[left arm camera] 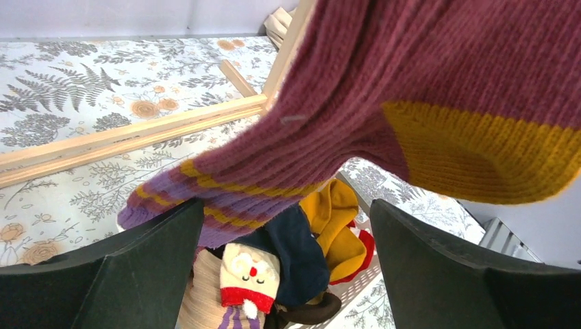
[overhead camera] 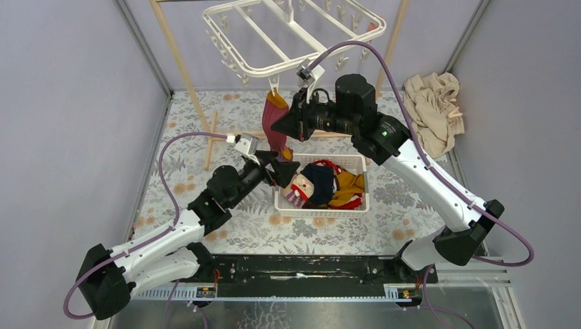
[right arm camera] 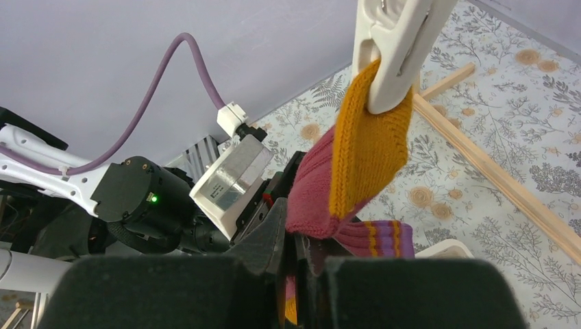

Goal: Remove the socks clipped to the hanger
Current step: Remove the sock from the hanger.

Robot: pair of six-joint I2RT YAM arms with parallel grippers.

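Note:
One maroon sock (overhead camera: 273,118) with a mustard toe and purple-yellow striped cuff hangs from a clip (overhead camera: 274,85) of the white hanger (overhead camera: 288,31). In the right wrist view the clip (right arm camera: 392,55) bites the mustard toe of the sock (right arm camera: 363,151). My right gripper (overhead camera: 285,128) is shut on the sock's middle (right arm camera: 301,288). My left gripper (overhead camera: 282,166) is open below it, over the basket. In the left wrist view the sock (left arm camera: 384,103) drapes above my open left gripper (left arm camera: 288,267), its cuff touching the left finger (left arm camera: 137,274).
A white perforated basket (overhead camera: 322,208) in the middle holds several removed socks (overhead camera: 329,184), also seen in the left wrist view (left arm camera: 301,247). A wooden pole frame (overhead camera: 181,68) stands behind, its base bar (left arm camera: 130,133) on the floral mat. A tan cloth (overhead camera: 435,110) lies back right.

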